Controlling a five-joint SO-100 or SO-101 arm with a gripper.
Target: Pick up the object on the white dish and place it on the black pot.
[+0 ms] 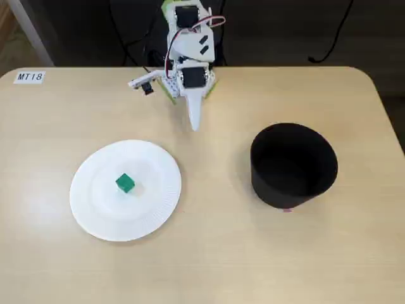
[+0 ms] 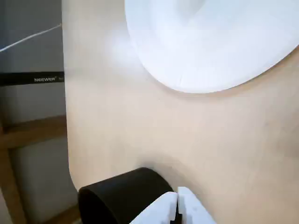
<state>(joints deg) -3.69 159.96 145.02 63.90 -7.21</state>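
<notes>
A tiny bright green cube [image 1: 124,183] lies near the middle of the round white dish [image 1: 95,209] on the left half of the table in the fixed view. The black pot [image 1: 293,166] stands upright on the right half. My gripper [image 1: 195,124] hangs at the table's back middle, folded near the arm's base, shut and holding nothing, well away from both. In the wrist view the white fingertips [image 2: 176,204] touch at the bottom edge, the dish's rim [image 2: 196,74] fills the top and the pot [image 2: 121,198] sits at the bottom left; the cube is out of view there.
A label reading MT18 [image 1: 29,77] is stuck at the table's back left corner. Cables [image 1: 329,44] hang behind the table's back edge. The table's edge [image 2: 65,116] runs down the left of the wrist view, with a shelf beyond it.
</notes>
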